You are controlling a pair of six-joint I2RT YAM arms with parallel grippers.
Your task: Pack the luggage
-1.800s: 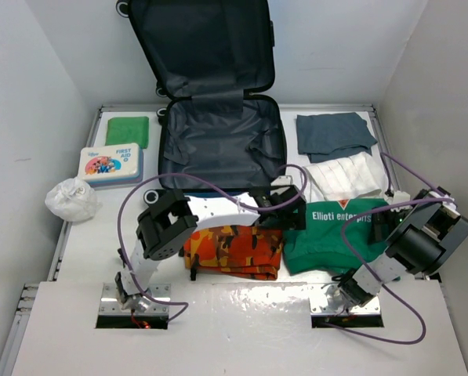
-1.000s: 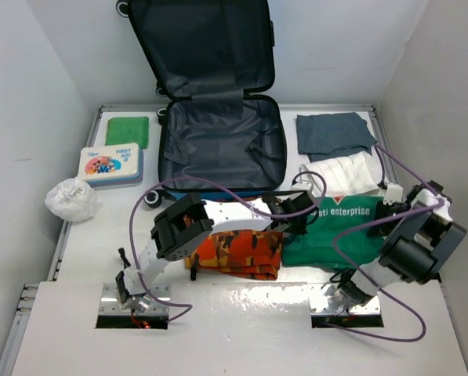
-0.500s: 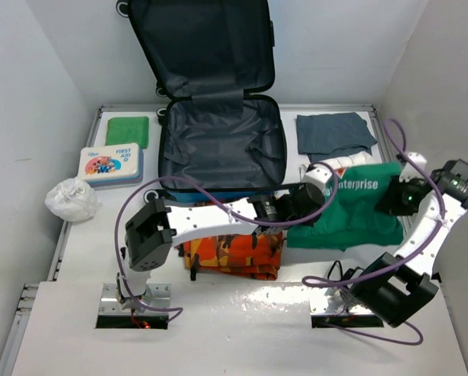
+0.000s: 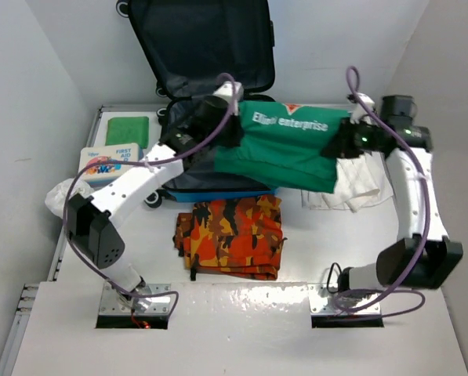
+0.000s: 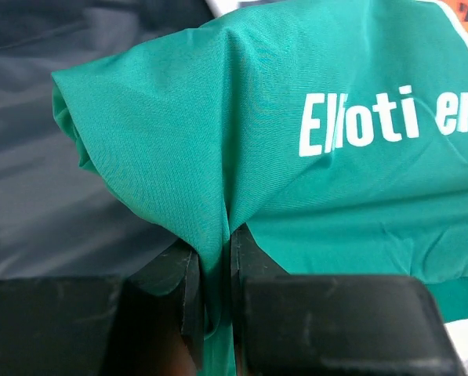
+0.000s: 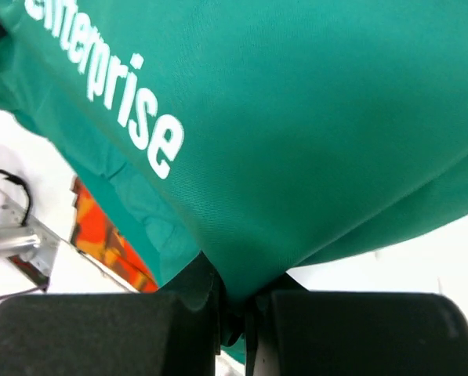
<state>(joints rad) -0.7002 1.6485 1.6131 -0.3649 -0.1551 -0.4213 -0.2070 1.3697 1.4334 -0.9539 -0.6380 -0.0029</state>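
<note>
The left gripper point(image 5: 215, 249) and the right gripper point(image 6: 232, 305) each pinch tight a fold of a green fabric T-shirt point(image 4: 288, 153) with white lettering, stretched between them partly over the open, grey-lined blue luggage point(image 4: 198, 55) at the back of the table point(image 4: 312, 235).

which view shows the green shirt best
Top external: the whole green shirt hangs stretched between the left gripper and right gripper over the luggage. Each wrist view shows only a pinched fold and white lettering.

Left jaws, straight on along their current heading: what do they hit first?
The green shirt: the left gripper is shut on its fold, and cloth fills the view ahead. What lies behind it is hidden.
</note>
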